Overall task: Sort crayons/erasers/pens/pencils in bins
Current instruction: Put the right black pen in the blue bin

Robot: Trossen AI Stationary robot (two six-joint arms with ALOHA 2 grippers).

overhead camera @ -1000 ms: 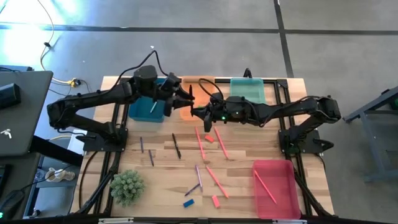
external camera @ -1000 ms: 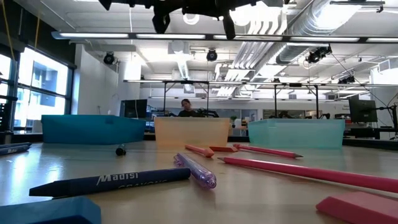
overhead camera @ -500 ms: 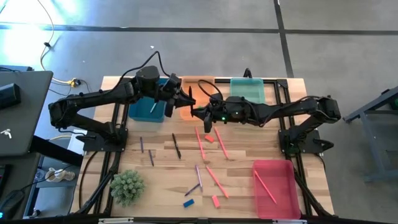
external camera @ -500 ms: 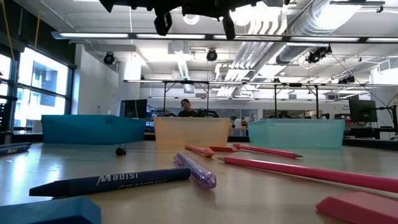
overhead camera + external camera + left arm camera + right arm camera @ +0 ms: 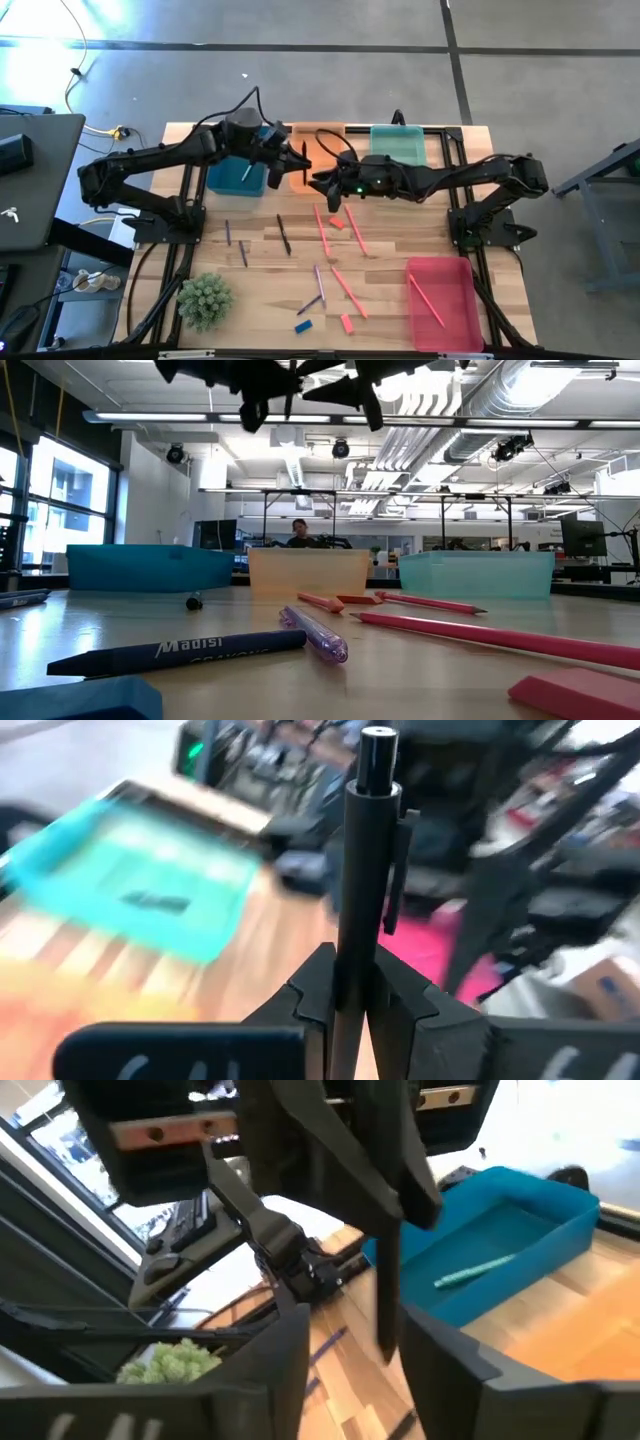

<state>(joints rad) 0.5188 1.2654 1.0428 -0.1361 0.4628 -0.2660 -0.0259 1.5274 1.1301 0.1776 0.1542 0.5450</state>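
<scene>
Three bins point(image 5: 309, 572) are lined up across the far worktop point(image 5: 420, 660): blue, orange, teal. A dark crayon point(image 5: 175, 651), a purple pen point(image 5: 315, 633) and pink sticks point(image 5: 480, 635) are laid nearer. Dark tools are seen overhead.

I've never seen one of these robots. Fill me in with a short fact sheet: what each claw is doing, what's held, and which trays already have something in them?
Left gripper: shut on a black pen, above the orange bin
Right gripper: open, facing the left one, holding nothing
Blue bin: one pale stick
Pink-red bin: one pink stick
Teal-green bin: looks empty
</scene>
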